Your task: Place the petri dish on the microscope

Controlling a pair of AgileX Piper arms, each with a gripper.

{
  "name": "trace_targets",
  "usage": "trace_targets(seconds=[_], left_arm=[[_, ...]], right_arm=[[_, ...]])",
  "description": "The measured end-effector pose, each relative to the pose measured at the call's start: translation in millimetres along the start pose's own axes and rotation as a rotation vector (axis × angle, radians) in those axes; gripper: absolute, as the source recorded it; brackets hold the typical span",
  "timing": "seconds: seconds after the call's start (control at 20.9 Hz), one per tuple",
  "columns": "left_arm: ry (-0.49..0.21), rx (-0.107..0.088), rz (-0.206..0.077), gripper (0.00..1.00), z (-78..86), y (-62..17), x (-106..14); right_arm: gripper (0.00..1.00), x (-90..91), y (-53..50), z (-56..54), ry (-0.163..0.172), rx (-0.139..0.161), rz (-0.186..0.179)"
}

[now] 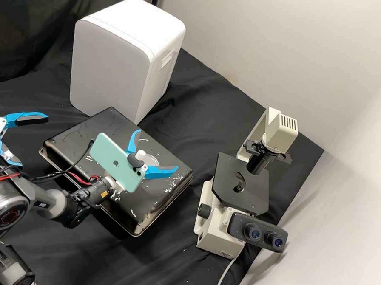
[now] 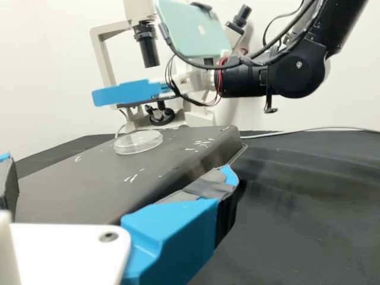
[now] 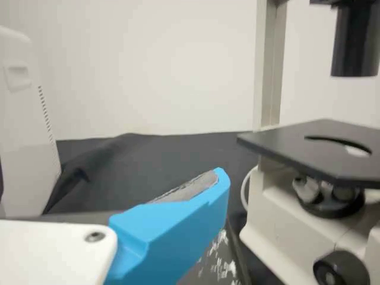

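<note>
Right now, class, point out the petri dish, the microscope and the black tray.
petri dish (image 2: 138,141): left wrist view, middle of its clear top.
microscope (image 1: 244,195): high view, on its black stage plate.
black tray (image 1: 151,204): high view, bare surface near its front corner.

Petri dish clear, colourless; tray glossy black, white scratch flecks thickest toward 4 o'clock; microscope cream body, matte black stage, dark eyepieces with blue lenses; right gripper, left gripper white; fingers bright blue, tipped dark grey; phone mint green; box at 11 o'clock white; bench cloth black
</note>
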Motion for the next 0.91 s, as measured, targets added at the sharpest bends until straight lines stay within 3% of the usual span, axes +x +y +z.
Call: trace_targets(seconds=[0.19, 0.33, 0.62, 0.91], left_arm=[[0.000, -0.004, -0.008, 1.00, -0.1, -1.5, 0.6], [0.001, -0.005, -0.010, 1.00, -0.4, -1.7, 0.6], [0.012, -0.013, -0.006, 1.00, -0.5, -1.4, 1.0], [0.016, -0.015, -0.005, 1.00, -0.9, -1.4, 1.0]], right_arm=[[1.00, -9.8, -12.6, 5.7, -0.013, 0.003, -0.046], [1.00, -13.9, -20.2, 12.8, -0.045, 0.004, -0.081], [1.00, -13.7, -33.8, 19.1, -0.074, 0.002, -0.142], [1.00, -8.8, -41.5, 23.1, -0.073, -0.003, -0.133]])
